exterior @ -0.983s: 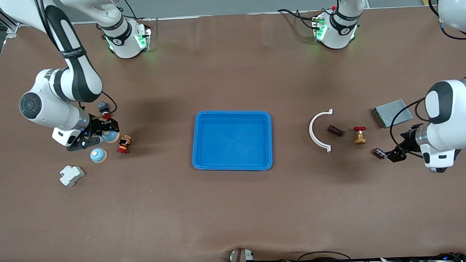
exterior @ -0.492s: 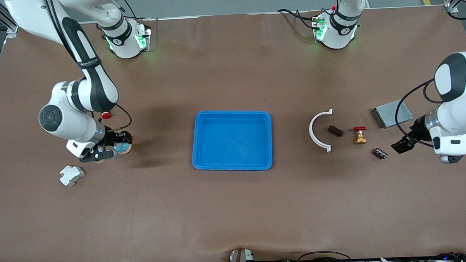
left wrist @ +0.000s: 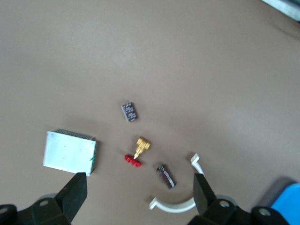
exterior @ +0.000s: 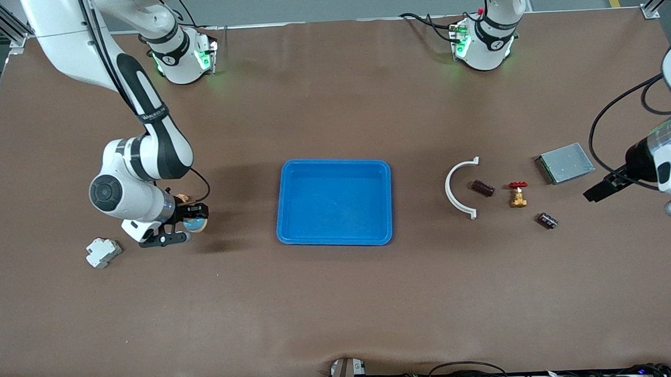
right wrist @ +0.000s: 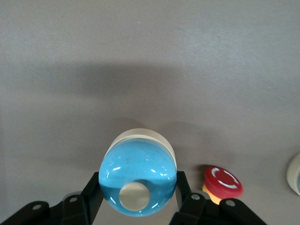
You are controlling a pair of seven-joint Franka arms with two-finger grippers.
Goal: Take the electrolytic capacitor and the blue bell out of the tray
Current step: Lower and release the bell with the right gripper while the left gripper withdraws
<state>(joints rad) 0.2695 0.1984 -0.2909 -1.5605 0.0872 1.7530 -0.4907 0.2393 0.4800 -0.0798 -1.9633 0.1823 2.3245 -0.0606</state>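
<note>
A blue bell [exterior: 196, 225] with a cream button [right wrist: 136, 196] is clamped in my right gripper [exterior: 185, 225], which is shut on it above the table between a white breaker and the blue tray [exterior: 334, 162]. In the right wrist view the bell [right wrist: 137, 176] fills the gap between the black fingers [right wrist: 183, 185]. The capacitor [exterior: 547, 220], a short dark cylinder with pale markings, lies free on the table toward the left arm's end, and shows in the left wrist view too [left wrist: 130, 112]. My left gripper [exterior: 598, 190] hangs open and empty above the table beside a metal box, its tips [left wrist: 140, 176] wide apart.
Near the capacitor are a brass valve with a red handle [exterior: 517, 194], a dark brown cylinder [exterior: 482, 188], a white curved clamp [exterior: 453, 193] and a metal box [exterior: 566, 162]. A white breaker [exterior: 103, 252] lies by the right arm. A red button [right wrist: 222, 180] sits under the right gripper.
My right arm has carried the bell toward the tray and nearer the front camera. My left gripper, still open, has drawn away from the capacitor toward the table's end.
</note>
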